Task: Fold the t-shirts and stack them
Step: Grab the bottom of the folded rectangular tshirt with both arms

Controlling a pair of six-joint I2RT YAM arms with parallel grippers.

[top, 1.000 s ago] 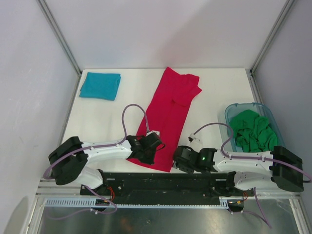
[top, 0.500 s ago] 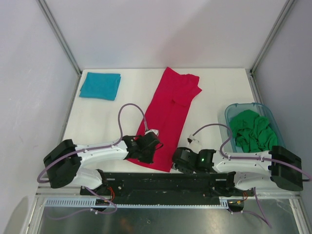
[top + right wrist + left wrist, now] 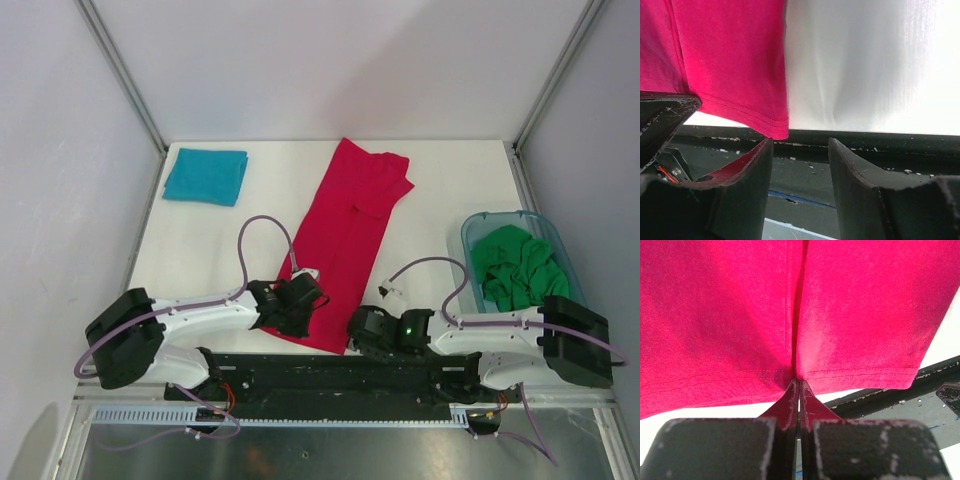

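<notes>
The crimson-red t-shirt (image 3: 350,210) lies folded into a long strip down the middle of the white table (image 3: 440,180). My left gripper (image 3: 303,302) is shut on its near hem, which bunches into a crease at the jaws in the left wrist view (image 3: 799,382), the red t-shirt (image 3: 730,315) filling that view beyond. My right gripper (image 3: 356,335) is open and empty, just at the red t-shirt's near right corner (image 3: 775,127); its left fingertip (image 3: 757,150) sits under that corner. The teal-blue t-shirt (image 3: 205,176) lies folded at the back left. The bright green t-shirt (image 3: 518,268) is crumpled in the tub.
The see-through blue-green plastic tub (image 3: 468,232) stands at the table's right edge. The black base rail (image 3: 330,368) runs along the near edge, right below both grippers. Grey walls and metal posts enclose the table.
My left gripper has shifted slightly left, still holding the hem. My right gripper has moved a little left, closer to the red t-shirt's near right corner.
</notes>
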